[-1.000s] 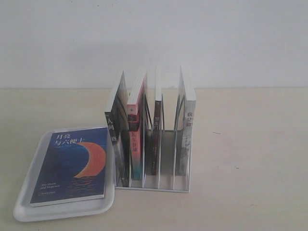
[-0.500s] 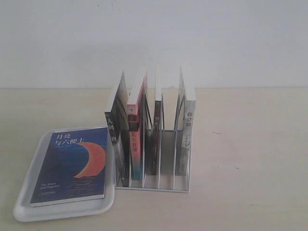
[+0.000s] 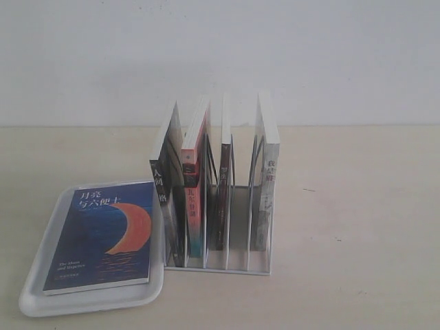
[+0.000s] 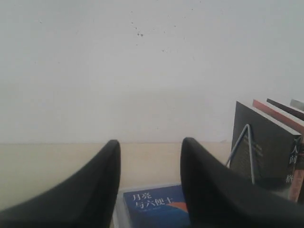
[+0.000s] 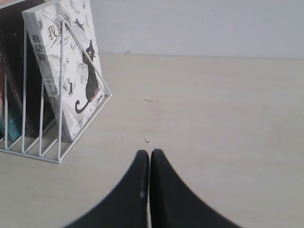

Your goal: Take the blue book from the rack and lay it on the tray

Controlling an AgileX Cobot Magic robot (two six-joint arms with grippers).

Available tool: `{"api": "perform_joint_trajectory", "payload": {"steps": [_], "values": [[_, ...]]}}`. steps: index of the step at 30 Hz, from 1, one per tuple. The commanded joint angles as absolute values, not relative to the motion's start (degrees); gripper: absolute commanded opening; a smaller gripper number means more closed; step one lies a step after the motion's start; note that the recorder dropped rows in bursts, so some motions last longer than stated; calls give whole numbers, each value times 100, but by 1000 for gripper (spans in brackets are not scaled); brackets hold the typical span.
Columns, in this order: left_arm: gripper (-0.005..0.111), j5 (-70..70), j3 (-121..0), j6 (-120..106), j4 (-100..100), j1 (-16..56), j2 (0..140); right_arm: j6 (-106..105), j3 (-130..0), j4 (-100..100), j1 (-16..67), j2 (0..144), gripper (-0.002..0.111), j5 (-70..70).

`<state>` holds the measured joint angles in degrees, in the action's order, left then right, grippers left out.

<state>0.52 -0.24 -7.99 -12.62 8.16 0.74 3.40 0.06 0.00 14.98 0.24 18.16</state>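
The blue book (image 3: pixel 103 234) with its orange crescent lies flat, cover up, on the white tray (image 3: pixel 38 275) at the front left of the exterior view. Right beside the tray stands the white wire rack (image 3: pixel 237 265), holding several upright books. Neither arm shows in the exterior view. In the left wrist view my left gripper (image 4: pixel 149 147) is open, well above the table, with nothing between its fingers; the blue book (image 4: pixel 154 206) shows below the gap. My right gripper (image 5: pixel 149 154) is shut on nothing, over bare table beside the rack (image 5: pixel 42 142).
The rack holds a black-spined book (image 3: pixel 161 189), a red-and-teal-spined book (image 3: pixel 194 199), a dark book (image 3: pixel 221 199) and a white cat-cover book (image 5: pixel 71 71). Pale tabletop runs right of the rack, with a white wall behind.
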Motion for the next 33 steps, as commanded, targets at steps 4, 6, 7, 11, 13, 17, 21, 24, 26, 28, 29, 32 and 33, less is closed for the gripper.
{"api": "perform_joint_trajectory", "payload": {"steps": [4,6,7,11,13,17,21,24,26,28,29,32,33], "values": [[40,-978,0,-712,-1137,572,0,312,0,0,1482,0,0,1754],[40,-1282,0,-712,-1137,572,0,312,0,0,1482,0,0,1754],[40,-1441,0,-712,-1137,572,0,312,0,0,1482,0,0,1754],[40,-1688,0,-712,-878,572,0,312,0,0,1482,0,0,1754],[40,-1676,0,-712,-817,572,0,312,0,0,1482,0,0,1754],[40,-1536,0,-712,-817,572,0,312,0,0,1482,0,0,1754],[40,-1323,0,-712,-817,572,0,312,0,0,1482,0,0,1754],[40,-1323,0,-712,-817,572,0,312,0,0,1482,0,0,1754],[40,-1335,0,-712,-817,572,0,312,0,0,1482,0,0,1754],[37,-1348,0,-712,-793,530,0,312,0,0,1482,0,0,1754],[33,-1373,0,-712,-761,478,0,312,0,0,1482,0,0,1754],[19,-1623,0,-788,-750,236,0,312,0,0,1482,0,0,1754],[15,-1651,0,-833,-727,226,0,312,0,0,1482,0,0,1754]]}}
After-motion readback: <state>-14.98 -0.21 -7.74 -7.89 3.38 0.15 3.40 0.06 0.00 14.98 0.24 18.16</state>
